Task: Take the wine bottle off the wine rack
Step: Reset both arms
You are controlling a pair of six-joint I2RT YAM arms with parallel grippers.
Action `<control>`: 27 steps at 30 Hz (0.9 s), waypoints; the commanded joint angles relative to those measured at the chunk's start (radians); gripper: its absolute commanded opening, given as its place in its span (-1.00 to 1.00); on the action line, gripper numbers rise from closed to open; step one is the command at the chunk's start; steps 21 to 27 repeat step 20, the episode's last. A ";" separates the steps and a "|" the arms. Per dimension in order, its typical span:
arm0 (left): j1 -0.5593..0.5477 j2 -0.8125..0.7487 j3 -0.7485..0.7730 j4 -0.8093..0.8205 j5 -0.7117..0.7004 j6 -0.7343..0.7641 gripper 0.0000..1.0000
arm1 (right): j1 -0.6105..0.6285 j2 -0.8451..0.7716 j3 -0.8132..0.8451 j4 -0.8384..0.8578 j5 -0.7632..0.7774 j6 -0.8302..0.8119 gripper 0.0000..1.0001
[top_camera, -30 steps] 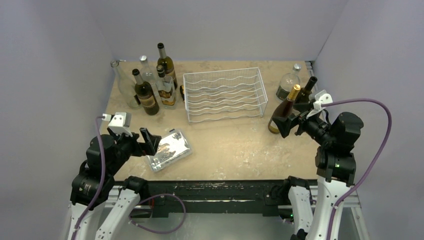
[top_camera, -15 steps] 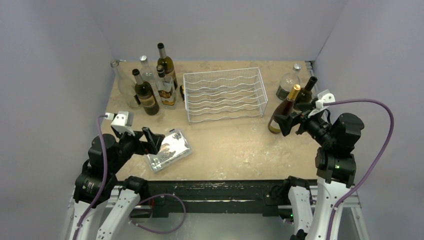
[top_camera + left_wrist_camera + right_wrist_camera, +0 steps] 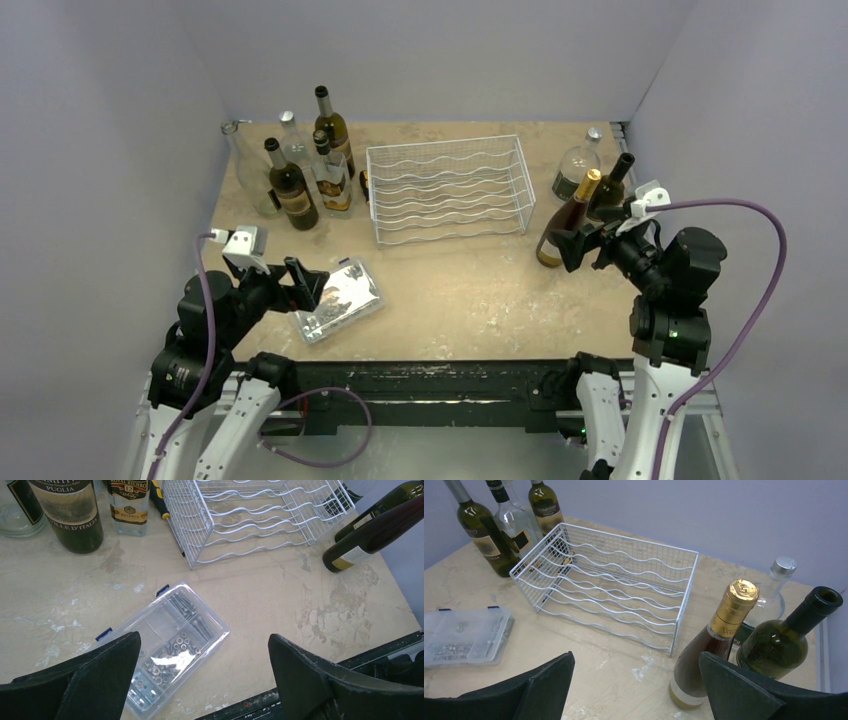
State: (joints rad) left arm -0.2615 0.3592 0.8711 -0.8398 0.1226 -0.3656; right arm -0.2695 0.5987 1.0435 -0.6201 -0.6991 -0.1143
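Standing upright on the table just to the right of the wine rack (image 3: 450, 188), the gold-capped wine bottle (image 3: 570, 222) is clear of the wire. In the right wrist view every wavy row of the rack lies bare, so I judge the lift-off itself done and the step in hand to be the let-go and retreat.

The right gripper (image 3: 582, 245) hovers close to that bottle on its near side, fingers spread wide with nothing between them. Whether a pad touches the glass I cannot tell. A dark green bottle (image 3: 612, 185) and a clear round one (image 3: 578, 165) stand right behind it.

The left gripper (image 3: 305, 280) hangs over the clear parts box (image 3: 340, 298) at the near left, also spread wide and empty — well apart from the rack.

The next move probably calls for drawing the right arm straight back toward its base, as a sideways swing could topple the tall, narrow bottle into its neighbours.
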 commanded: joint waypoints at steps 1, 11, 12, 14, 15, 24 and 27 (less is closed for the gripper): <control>0.007 -0.011 0.002 0.009 -0.009 -0.006 1.00 | -0.002 -0.012 -0.007 0.025 0.019 -0.008 0.98; 0.007 -0.013 0.009 -0.001 -0.015 -0.005 1.00 | -0.002 -0.021 -0.020 0.032 0.041 -0.003 0.98; 0.007 -0.014 0.009 -0.003 -0.015 -0.004 1.00 | -0.002 -0.022 -0.020 0.032 0.041 -0.001 0.98; 0.007 -0.014 0.010 -0.004 -0.014 -0.004 1.00 | -0.002 -0.021 -0.020 0.034 0.044 0.002 0.98; 0.007 -0.015 0.010 -0.006 -0.016 -0.005 1.00 | -0.002 -0.022 -0.020 0.034 0.045 0.004 0.98; 0.007 -0.019 0.009 -0.007 -0.018 -0.004 1.00 | -0.002 -0.020 -0.022 0.026 0.061 -0.017 0.98; 0.007 -0.019 0.009 -0.007 -0.018 -0.004 1.00 | -0.002 -0.020 -0.022 0.026 0.061 -0.017 0.98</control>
